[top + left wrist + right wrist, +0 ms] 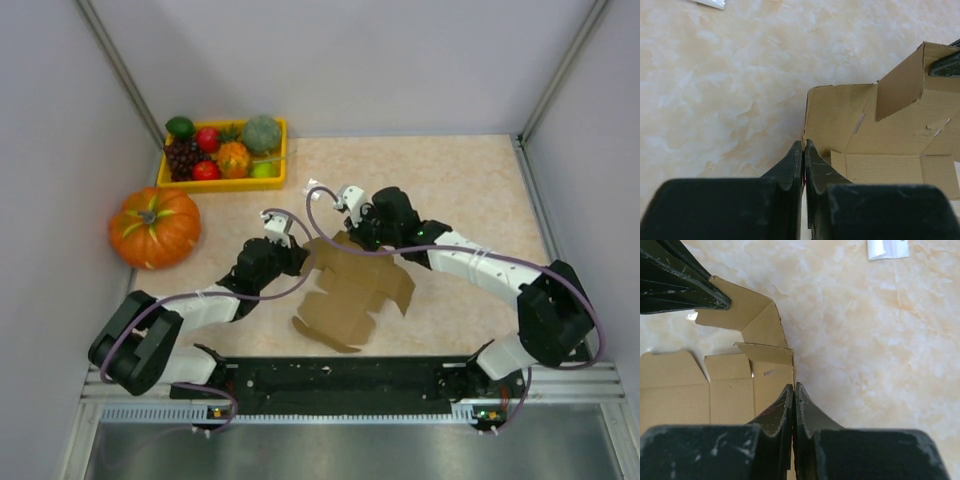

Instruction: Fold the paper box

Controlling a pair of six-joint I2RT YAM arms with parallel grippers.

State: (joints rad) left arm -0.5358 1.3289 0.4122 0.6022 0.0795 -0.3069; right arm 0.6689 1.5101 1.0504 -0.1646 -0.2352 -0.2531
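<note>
From the top external view, the paper box (350, 295) lies as a flat, partly raised cut-out on the bench (470, 180), in front of and between the two arms. The left gripper (298, 256) meets its far left edge and the right gripper (362, 238) meets its far edge just beside it. A pumpkin (155, 227) and a yellow tray (225, 183) of fruit sit close together at the far left.

In the left wrist view, the left gripper (804, 146) is clenched on the near left corner of the paper box (880, 145), whose panels spread away to the right. A dark finger (946, 65) of the right gripper touches an upright flap at the right edge.

In the right wrist view, the right gripper (794, 392) is pinched tight on the right edge of the paper box (685, 390), which spreads to the left. The left gripper's fingers (680, 285) reach a raised flap at the upper left. A small white object (887, 249) lies on the bench beyond.
</note>
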